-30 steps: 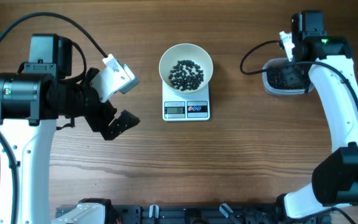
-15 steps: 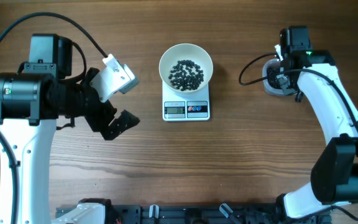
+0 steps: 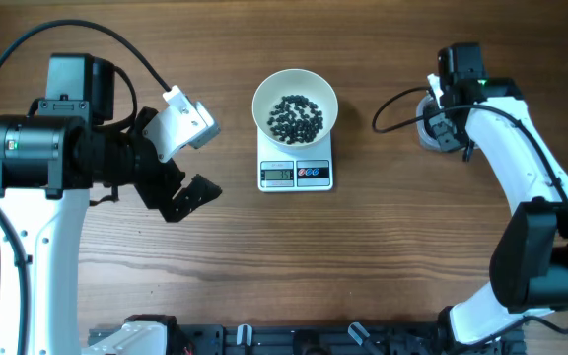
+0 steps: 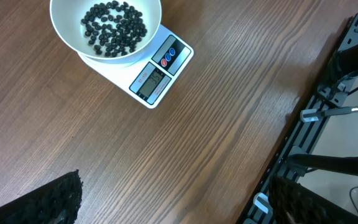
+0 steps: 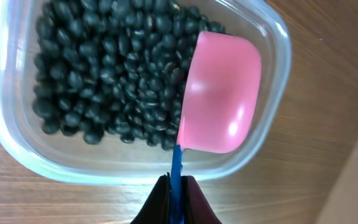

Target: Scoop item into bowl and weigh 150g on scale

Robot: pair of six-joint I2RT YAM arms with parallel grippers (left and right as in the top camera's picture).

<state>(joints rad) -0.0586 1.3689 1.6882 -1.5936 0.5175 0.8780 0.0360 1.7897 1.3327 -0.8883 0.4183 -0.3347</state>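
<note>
The change is on my right side. A second ago the right arm stood back of the clear tub (image 5: 17,155) and I could see the tub open from overhead. Now the wrist has swung in over it and hides most of it from that camera. The left arm, the bowl and the scale have not moved.

The right gripper (image 5: 176,186) is pinched tight on the thin blue handle of the pink scoop (image 5: 222,102). The scoop's cup sits low in the tub, against the wall furthest from the heap of black beans (image 5: 104,74). I see only smooth pink, no beans on it. Its straight edge faces the heap, so I judge it is turned on its side and ready to dig, not yet loaded.

The white bowl (image 3: 267,91) sits on the scale (image 3: 295,175) at mid-table, well apart from the tub. A loose layer of beans (image 3: 295,116) covers its bottom. The left wrist view shows the same: the bowl is well short of full and the display faces the arm. I cannot read the digits in either view.

The left gripper (image 3: 208,158) hangs beside the scale with its fingers spread wide and nothing between them.

I take this as the start of another scoop, so the target weight is presumably not yet reached. Next I need to push the cup through the heap and level it before lifting. The carry to the bowl crosses bare table, and a tilted cup would scatter beans there.
</note>
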